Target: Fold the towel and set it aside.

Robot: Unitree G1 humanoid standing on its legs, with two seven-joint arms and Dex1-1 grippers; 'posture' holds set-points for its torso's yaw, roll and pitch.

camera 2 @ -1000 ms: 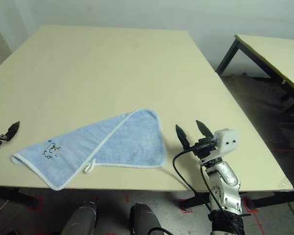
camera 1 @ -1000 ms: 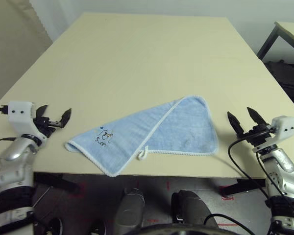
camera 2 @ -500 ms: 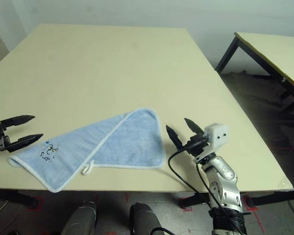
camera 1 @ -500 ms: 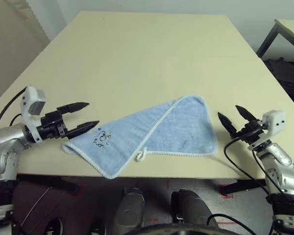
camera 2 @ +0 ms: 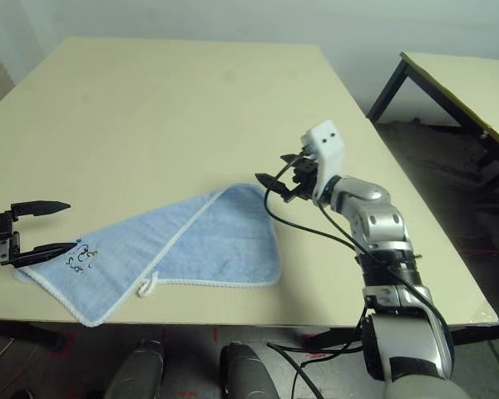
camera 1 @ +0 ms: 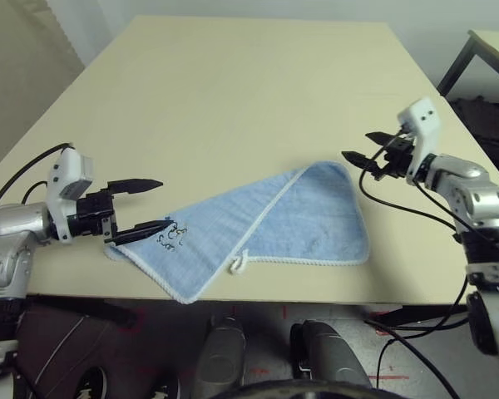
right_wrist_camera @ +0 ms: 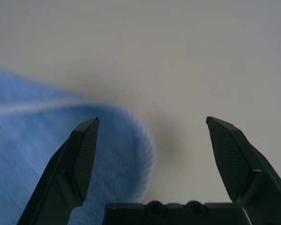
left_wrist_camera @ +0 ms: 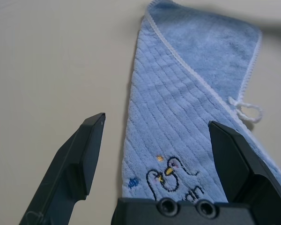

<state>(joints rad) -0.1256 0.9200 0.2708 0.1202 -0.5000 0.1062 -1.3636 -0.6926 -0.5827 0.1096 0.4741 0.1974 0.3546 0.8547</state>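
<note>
A broad pale cream table [camera 1: 233, 91] fills the middle of the room, its top matte and evenly lit. At two o'clock stands a second table [camera 2: 470, 87] of the same cream colour on black metal legs. A plain pale wall [camera 2: 233, 17] runs across twelve o'clock. At ten o'clock hangs a beige curtain [camera 1: 21, 75]. Below, at six o'clock, the dark floor [camera 2: 200, 353] carries red tape marks.
</note>
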